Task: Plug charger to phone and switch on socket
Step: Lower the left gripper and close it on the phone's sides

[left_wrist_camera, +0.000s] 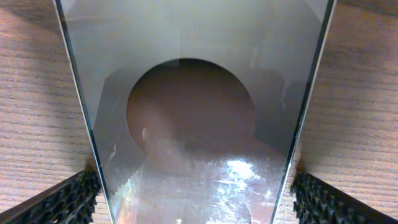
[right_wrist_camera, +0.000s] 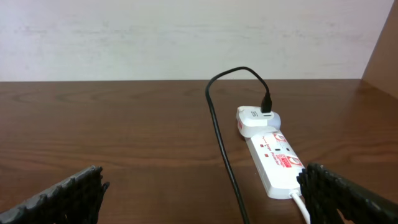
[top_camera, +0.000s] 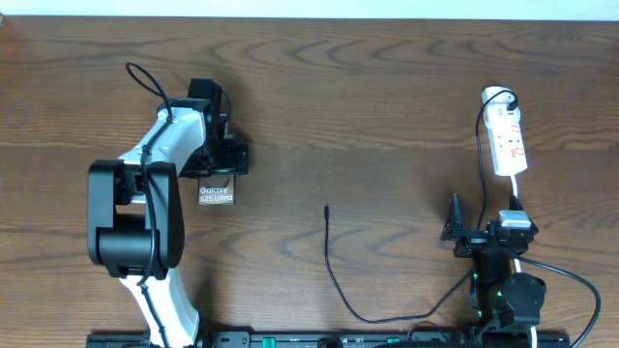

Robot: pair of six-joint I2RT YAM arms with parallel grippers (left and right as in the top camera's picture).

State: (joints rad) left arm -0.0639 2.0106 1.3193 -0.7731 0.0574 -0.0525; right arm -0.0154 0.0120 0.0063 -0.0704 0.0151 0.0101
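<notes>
The phone (top_camera: 217,193) lies at the left, its "Galaxy S25 Ultra" lettering showing below my left gripper (top_camera: 219,162). In the left wrist view the phone (left_wrist_camera: 193,93) fills the frame between the spread fingers of my left gripper (left_wrist_camera: 196,202), with slivers of wood beside each fingertip. The charger cable (top_camera: 334,275) lies loose, its connector tip (top_camera: 327,207) mid-table. Its white plug (top_camera: 498,97) sits in the socket (top_camera: 510,140) at the far right. My right gripper (top_camera: 481,230) is open and empty below the socket (right_wrist_camera: 277,165), with the cable (right_wrist_camera: 221,143) running between its fingers (right_wrist_camera: 202,199).
A black rail (top_camera: 290,340) runs along the table's front edge. The socket's white cord (right_wrist_camera: 303,208) leads back toward the right arm. A pale wall (right_wrist_camera: 186,37) stands behind the table, and a brown panel (right_wrist_camera: 385,56) at the right.
</notes>
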